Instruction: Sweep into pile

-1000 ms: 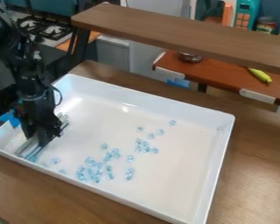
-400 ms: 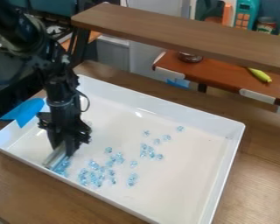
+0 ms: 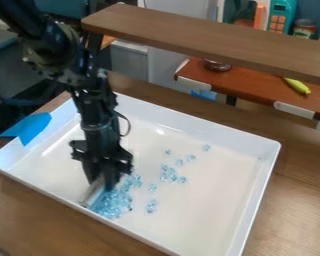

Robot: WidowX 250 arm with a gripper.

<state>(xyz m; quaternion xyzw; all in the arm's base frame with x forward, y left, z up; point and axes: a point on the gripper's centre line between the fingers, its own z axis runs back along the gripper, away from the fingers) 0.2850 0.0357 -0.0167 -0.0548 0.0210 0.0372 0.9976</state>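
1. Wooden table (image 3: 297, 195) grain runs under a white tray (image 3: 255, 200); behind it stand a raised brown shelf (image 3: 209, 39) and a red-brown counter (image 3: 246, 85).
2. Pale blue beads (image 3: 112, 204) lie densest inside the tray, near its long front edge, on the left corner's side of that edge's middle; looser ones trail from this heap toward the tray's middle.
3. Single beads sit apart to the right of the heap; a small cluster (image 3: 169, 173) lies farther back, with a thin scatter reaching toward the far right corner.
4. Each bead looks light and hard, likely slick on the smooth floor; they should roll or skid readily, so a low, slow push suits them better than pinching.
5. Beside the heap, on its left, a pale strip (image 3: 91, 195) slants down toward the tray floor and serves as the sweeper; it looks fairly stiff, and its upper part is the place to grip, leaving the lower edge free for the beads.
6. Black gripper (image 3: 101, 183) hangs over the front left part of the tray, closed on that strip; the arm comes in from the upper left.
7. Sweeping seems partly done; the outlying cluster still calls for strokes from its far side toward the heap; too quick a stroke could scatter beads or let some slip past the strip's end.
8. Farther out, a blue sheet (image 3: 29, 128) rests by the tray's left edge; a yellow banana (image 3: 297, 86) lies on the counter.
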